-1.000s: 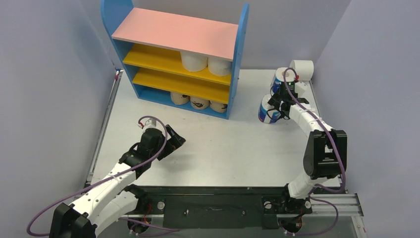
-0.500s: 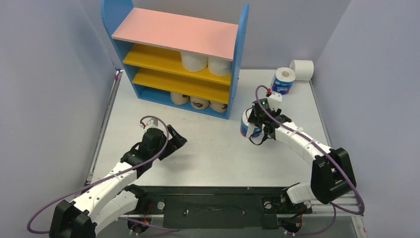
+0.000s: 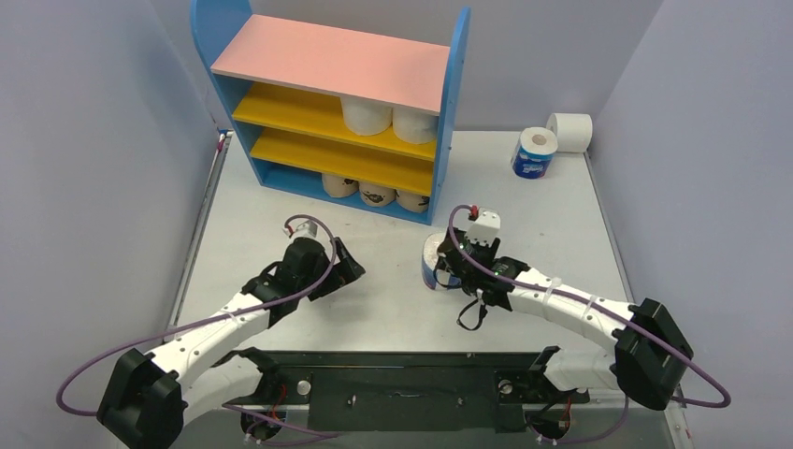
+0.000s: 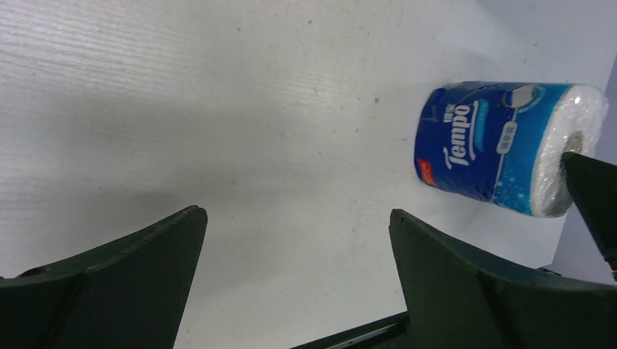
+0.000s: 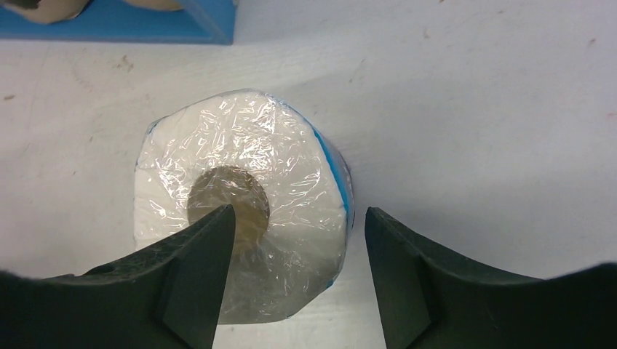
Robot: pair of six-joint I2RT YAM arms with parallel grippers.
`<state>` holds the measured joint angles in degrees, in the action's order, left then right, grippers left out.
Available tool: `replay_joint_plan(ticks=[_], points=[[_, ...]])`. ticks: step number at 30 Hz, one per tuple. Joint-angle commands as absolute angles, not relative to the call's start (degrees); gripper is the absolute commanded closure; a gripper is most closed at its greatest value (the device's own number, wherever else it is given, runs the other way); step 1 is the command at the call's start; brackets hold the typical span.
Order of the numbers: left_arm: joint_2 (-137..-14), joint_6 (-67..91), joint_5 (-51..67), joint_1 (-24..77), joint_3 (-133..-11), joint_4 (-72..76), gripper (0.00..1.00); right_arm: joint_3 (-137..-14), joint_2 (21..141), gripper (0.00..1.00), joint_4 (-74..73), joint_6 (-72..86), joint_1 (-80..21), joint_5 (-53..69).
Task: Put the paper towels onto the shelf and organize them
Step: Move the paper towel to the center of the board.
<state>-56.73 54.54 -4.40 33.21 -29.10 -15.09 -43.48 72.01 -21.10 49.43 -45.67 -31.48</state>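
One blue film-wrapped paper towel roll (image 5: 291,167), standing on end directly beneath the right pincer (image 5: 297,211), with one finger over the brown core and the other just outside the wrapper. Jaws partly spread; impossible to tell whether pinching the roll wall or merely hanging over it. Probably light, soft and easily crushed, with slick, crinkly film: best taken gently, either across the wall at the core or around the whole body. Off to that pincer's left, the left pincer (image 4: 295,214), spread wide and empty, facing the roll's side. Beyond the right pincer's fingertips, the blue-sided three-tier shelf (image 3: 455,94). Well apart to its right, a second blue-wrapped roll (image 3: 534,152) and a plain white roll (image 3: 570,131).
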Motion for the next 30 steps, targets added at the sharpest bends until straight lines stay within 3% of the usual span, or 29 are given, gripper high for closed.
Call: replay_joint_plan(ticks=[1,13,20,30], points=[[-57.77,51.93,-1.75,33.98,-32.75,-10.22,0.04,-41.13,70.47,0.38,-26.81,53.23,-51.74,-31.36],[-63.15,54.47,2.99,33.23,-38.65,-9.0,0.04,-47.11,56.43,0.19,-30.89,54.05,-49.63,-25.9],[-70.63,59.12,13.42,32.87,-40.48,-2.22,0.04,-40.0,52.96,0.16,-19.71,58.47,-36.01,-6.0],[-81.62,60.35,21.09,34.31,-45.55,1.79,0.04,-33.94,58.47,0.16,-10.14,65.2,-30.04,5.91]])
